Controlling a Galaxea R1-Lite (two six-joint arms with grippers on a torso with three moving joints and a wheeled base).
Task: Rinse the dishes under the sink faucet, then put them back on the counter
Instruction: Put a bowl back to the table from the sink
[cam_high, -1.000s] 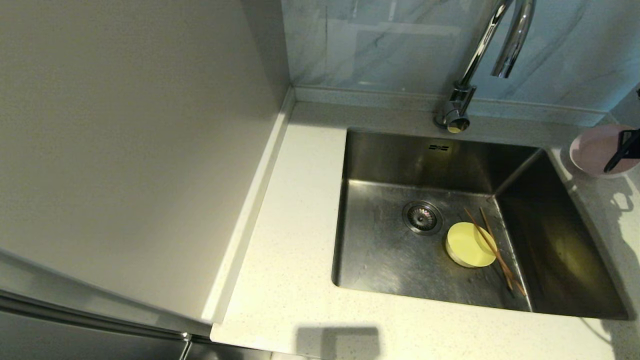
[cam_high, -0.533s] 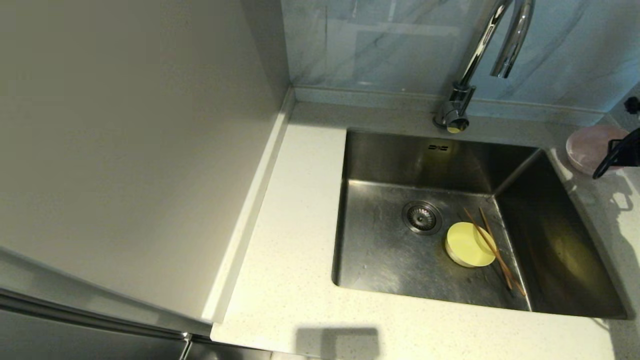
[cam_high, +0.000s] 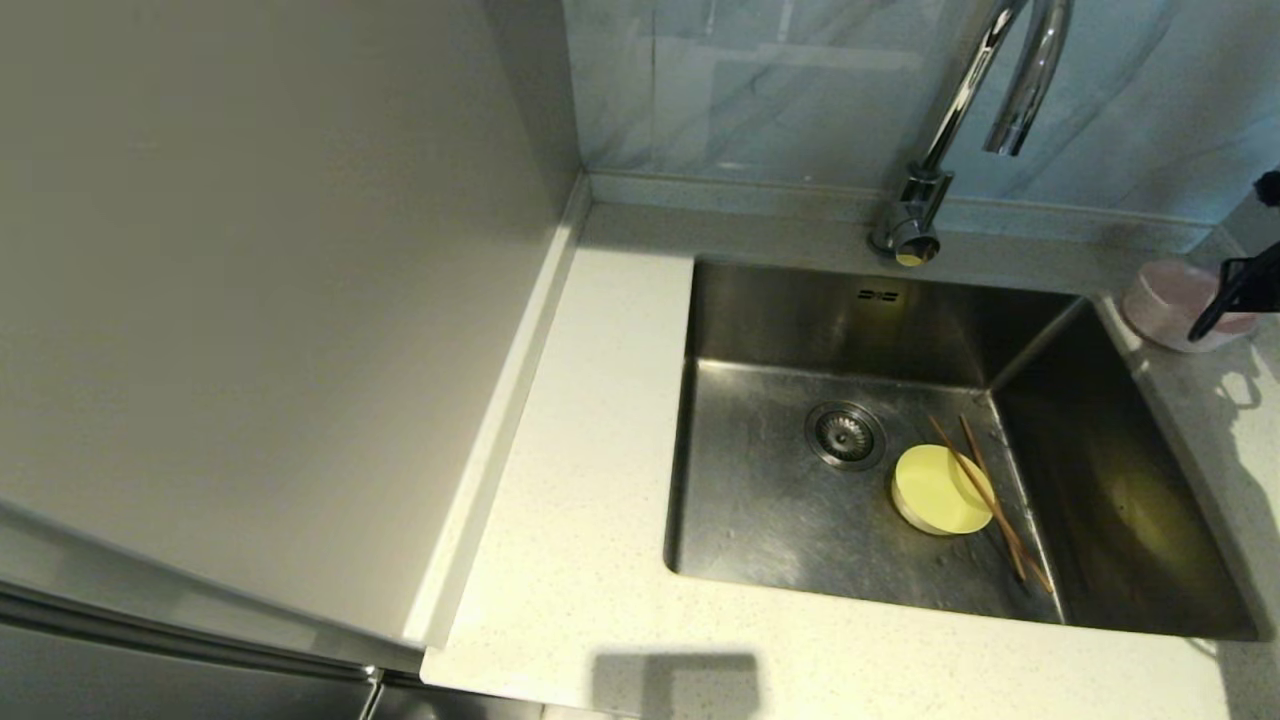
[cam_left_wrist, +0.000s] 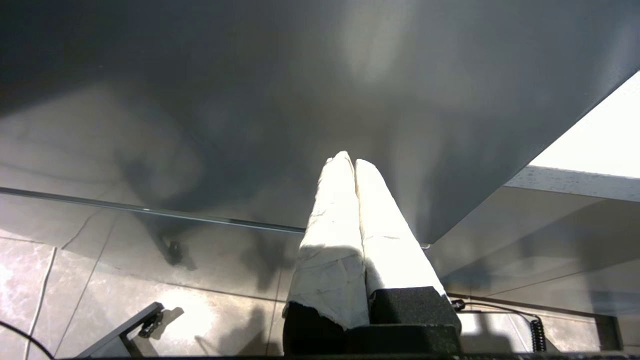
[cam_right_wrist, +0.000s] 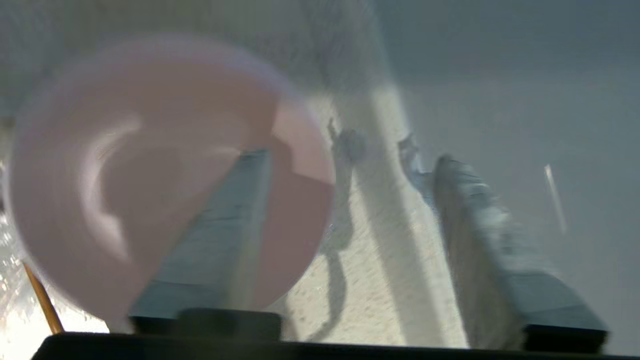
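Note:
A pale pink bowl (cam_high: 1165, 300) (cam_right_wrist: 125, 165) sits on the speckled counter (cam_high: 590, 420) just right of the sink (cam_high: 760, 500), near the back edge. My right gripper (cam_high: 1235, 290) (cam_right_wrist: 352, 160) is open over it. One finger crosses in front of the bowl and the other stands well clear over bare counter, gripping nothing. A yellow-green bowl (cam_high: 935, 488) lies on the sink floor beside the drain, with two brown chopsticks (cam_high: 990, 500) resting against its right side. The chrome faucet (cam_high: 960, 110) arches over the basin with no water running. My left gripper (cam_left_wrist: 350, 160) is shut and empty, parked low.
A tall grey cabinet side (cam_high: 250, 300) walls off the left of the counter. Blue-grey marbled tile (cam_high: 760, 90) rises behind the raised back edge. The left wrist view shows a dark cabinet front (cam_left_wrist: 250, 100) and glossy floor tiles (cam_left_wrist: 100, 280).
The pink bowl was tilted up in my right gripper; now it rests flat on the counter. The gripper's fingers have spread apart and let go of it.

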